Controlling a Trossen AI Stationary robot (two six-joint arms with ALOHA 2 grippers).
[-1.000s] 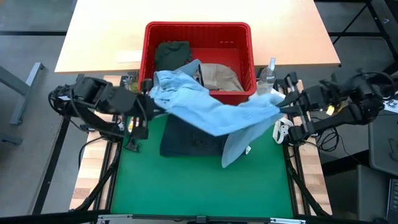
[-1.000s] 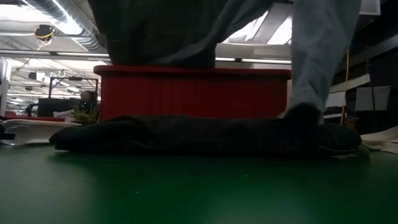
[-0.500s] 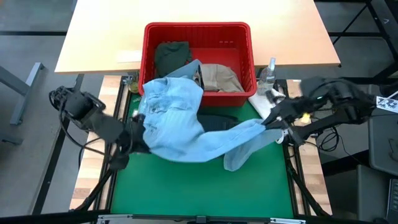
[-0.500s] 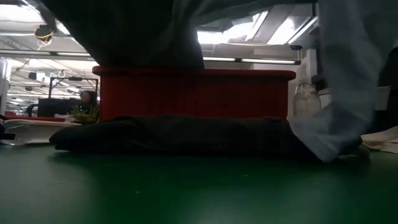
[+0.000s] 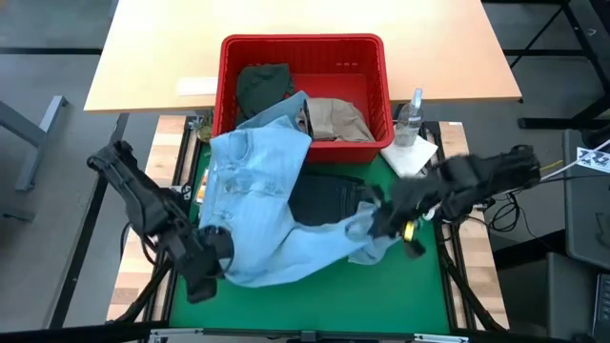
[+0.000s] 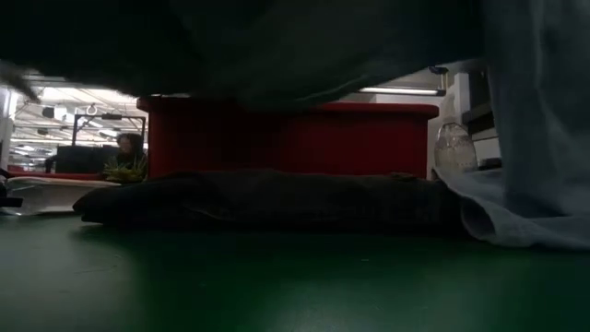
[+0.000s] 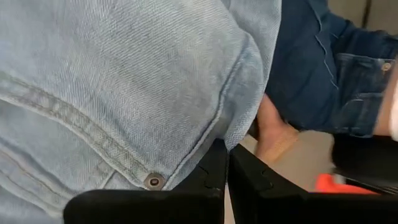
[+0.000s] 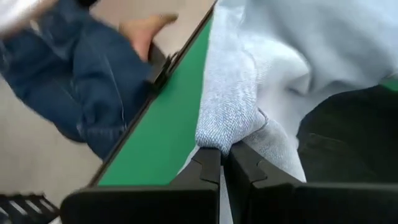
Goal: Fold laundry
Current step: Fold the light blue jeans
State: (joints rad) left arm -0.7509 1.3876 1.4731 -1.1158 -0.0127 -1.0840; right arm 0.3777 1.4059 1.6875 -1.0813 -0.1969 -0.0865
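Observation:
The light blue denim (image 5: 262, 191) stretches from the red basket's front rim (image 5: 229, 114) out over the green mat, held between both grippers. My left gripper (image 5: 215, 244) is shut on its near left part, and my right gripper (image 5: 379, 215) on its right part. Folded dark navy jeans (image 5: 324, 198) lie flat on the mat, partly under the denim. A dark olive green piece (image 5: 263, 84) and a beige khaki piece (image 5: 339, 116) lie in the basket. In the low view the denim (image 6: 539, 138) hangs at the right, its lower end on the mat. My left gripper pinches an edge of the denim (image 7: 239, 134) between its two fingers, next to a seam with a rivet (image 7: 154, 181). The fingers slant downward. The cloth runs off slack toward the basket. My right gripper pinches a bunched fold of the denim (image 8: 227, 127) between its two fingertips, slanting down toward the mat. The cloth's pale inner side shows, and it trails slack over the dark jeans (image 8: 348, 143).
The red basket (image 5: 381, 71) stands at the mat's far edge. A clear bottle (image 5: 412, 107) and a white cloth (image 5: 412, 155) are at the far right. Bare green mat (image 5: 315, 305) lies near. A person in blue jeans (image 7: 311, 74) stands beside the table.
Both grippers have come down and toward the table's near edge, shut on the denim; the left has also rolled. The denim has been drawn out of the basket and spread over the dark jeans, its far part staying on the basket's rim.

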